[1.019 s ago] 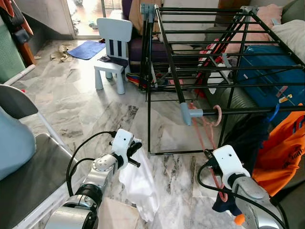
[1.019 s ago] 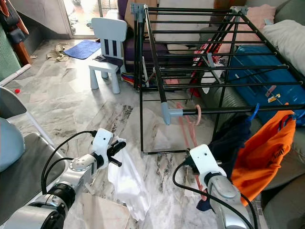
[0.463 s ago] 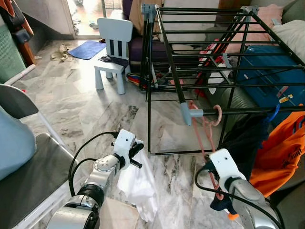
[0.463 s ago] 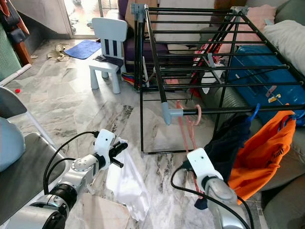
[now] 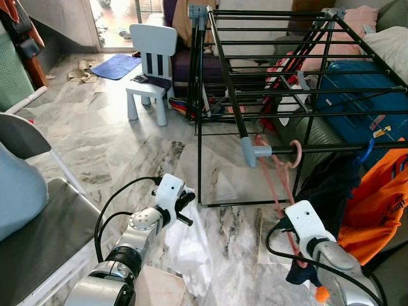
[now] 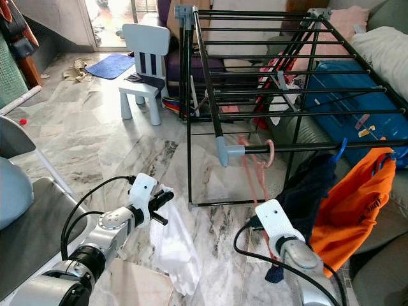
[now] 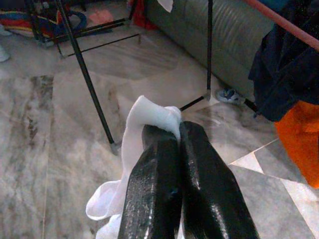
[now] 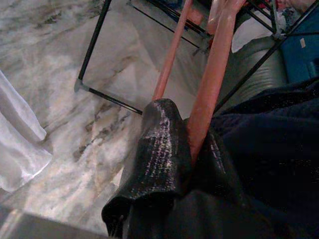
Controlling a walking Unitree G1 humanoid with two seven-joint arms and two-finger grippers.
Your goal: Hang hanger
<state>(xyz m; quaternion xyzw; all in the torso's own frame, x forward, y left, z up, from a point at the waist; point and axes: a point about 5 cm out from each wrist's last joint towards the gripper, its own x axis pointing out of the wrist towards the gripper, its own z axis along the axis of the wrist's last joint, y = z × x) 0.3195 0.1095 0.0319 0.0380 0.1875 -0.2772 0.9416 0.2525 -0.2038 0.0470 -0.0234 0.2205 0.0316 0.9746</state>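
Pink plastic hanger [image 5: 280, 185] has its hook over the black metal drying rack [image 5: 268, 76] rail; our right gripper [image 8: 192, 149] pinches its lower bar; next we judge a release; our left gripper [image 7: 174, 144] clamps a white cloth [image 5: 191, 245] low.

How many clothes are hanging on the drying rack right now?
2: a navy garment and an orange garment, side by side on the drying rack's near rail at the robot's right. Others may be hidden behind.
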